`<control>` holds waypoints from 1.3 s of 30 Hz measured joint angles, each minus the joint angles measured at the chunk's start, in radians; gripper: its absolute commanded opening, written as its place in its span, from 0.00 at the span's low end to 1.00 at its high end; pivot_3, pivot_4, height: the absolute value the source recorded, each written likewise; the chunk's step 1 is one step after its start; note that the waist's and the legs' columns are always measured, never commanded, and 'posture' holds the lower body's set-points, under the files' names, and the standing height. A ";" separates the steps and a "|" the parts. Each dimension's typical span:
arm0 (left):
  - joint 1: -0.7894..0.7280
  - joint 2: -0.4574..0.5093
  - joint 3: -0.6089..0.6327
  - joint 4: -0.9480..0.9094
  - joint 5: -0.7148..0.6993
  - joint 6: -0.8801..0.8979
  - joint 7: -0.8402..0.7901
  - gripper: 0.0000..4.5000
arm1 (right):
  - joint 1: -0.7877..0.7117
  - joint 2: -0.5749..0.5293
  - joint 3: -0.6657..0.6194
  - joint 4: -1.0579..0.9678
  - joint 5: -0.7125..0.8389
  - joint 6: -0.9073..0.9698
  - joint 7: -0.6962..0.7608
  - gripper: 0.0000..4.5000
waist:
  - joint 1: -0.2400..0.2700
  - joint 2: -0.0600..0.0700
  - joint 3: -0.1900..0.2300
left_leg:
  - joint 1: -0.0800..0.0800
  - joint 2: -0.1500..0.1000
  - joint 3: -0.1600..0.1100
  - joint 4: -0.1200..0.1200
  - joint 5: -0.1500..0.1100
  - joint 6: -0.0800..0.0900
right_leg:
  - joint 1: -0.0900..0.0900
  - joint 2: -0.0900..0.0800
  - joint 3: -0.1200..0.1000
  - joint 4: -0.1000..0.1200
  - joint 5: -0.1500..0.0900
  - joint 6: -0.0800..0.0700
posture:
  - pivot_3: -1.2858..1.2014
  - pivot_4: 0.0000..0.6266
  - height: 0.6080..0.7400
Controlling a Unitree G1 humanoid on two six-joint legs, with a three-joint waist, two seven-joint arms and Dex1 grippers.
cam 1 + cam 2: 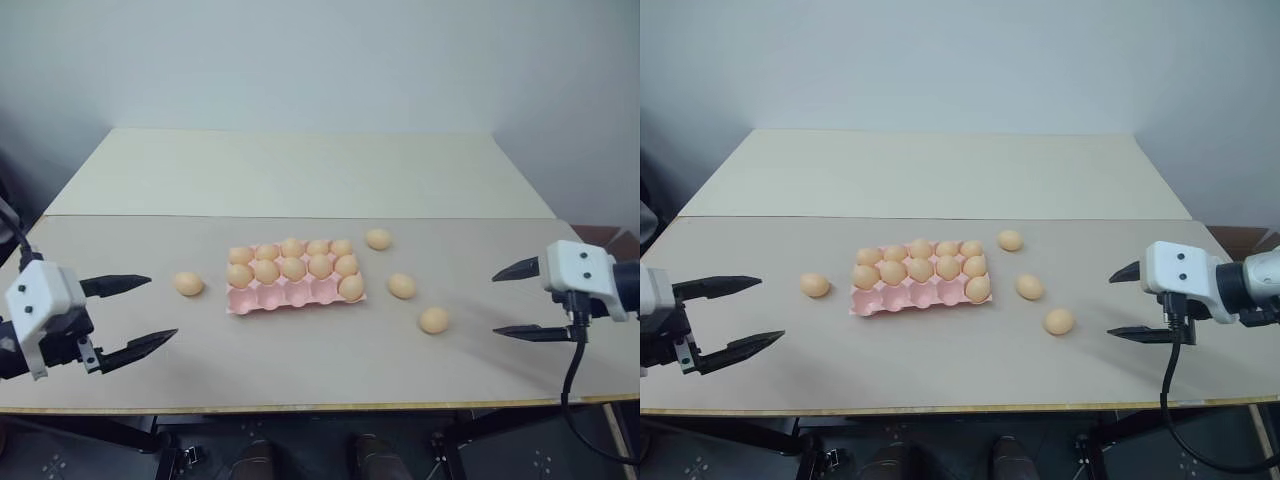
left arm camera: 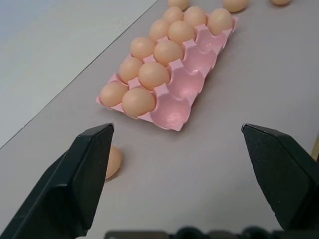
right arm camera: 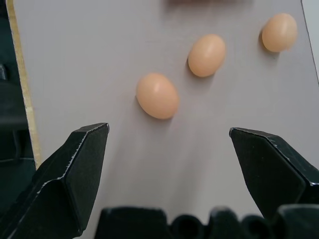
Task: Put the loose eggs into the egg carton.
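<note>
We see the pink moulded egg carton (image 1: 296, 293) holding eleven tan oval eggs (image 1: 293, 268); four front-row cups are vacant. Both grippers' jaws stand wide, holding nothing: left gripper (image 1: 130, 317), right gripper (image 1: 517, 301).

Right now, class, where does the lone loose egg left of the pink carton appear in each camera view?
Left eye view: lone egg on the table, left of the egg carton.
Right eye view: same spot.
Left wrist view: egg half hidden behind a finger of the left end effector.
Right wrist view: aimed at three other loose eggs.
Shared landmark: the carton.
</note>
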 measured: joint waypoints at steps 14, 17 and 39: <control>-0.055 0.031 -0.066 -0.006 0.002 0.008 0.012 1.00 | -0.019 0.085 0.088 -0.042 -0.001 0.035 -0.065 1.00 | 0.000 0.000 0.000 | 0.000 0.000 0.000 0.000 0.001 0.001 | 0.000 0.000 0.000 0.000 0.000 0.000 | 0.52 0.24 1.00; -0.059 0.030 -0.088 -0.017 0.001 0.014 0.027 1.00 | -0.069 0.135 0.149 -0.025 -0.013 0.034 -0.072 1.00 | -0.003 0.000 0.000 | 0.000 0.000 0.000 0.000 0.001 0.001 | 0.000 0.000 0.000 0.000 0.000 0.000 | 0.52 0.24 1.00; -0.093 0.036 -0.143 -0.031 0.002 0.045 0.048 1.00 | -0.225 0.350 0.364 0.315 -0.206 -0.099 -0.113 0.80 | -0.002 0.000 0.000 | 0.000 0.000 0.000 0.000 0.002 0.003 | 0.000 0.001 0.001 0.001 0.000 0.000 | 0.52 0.24 1.00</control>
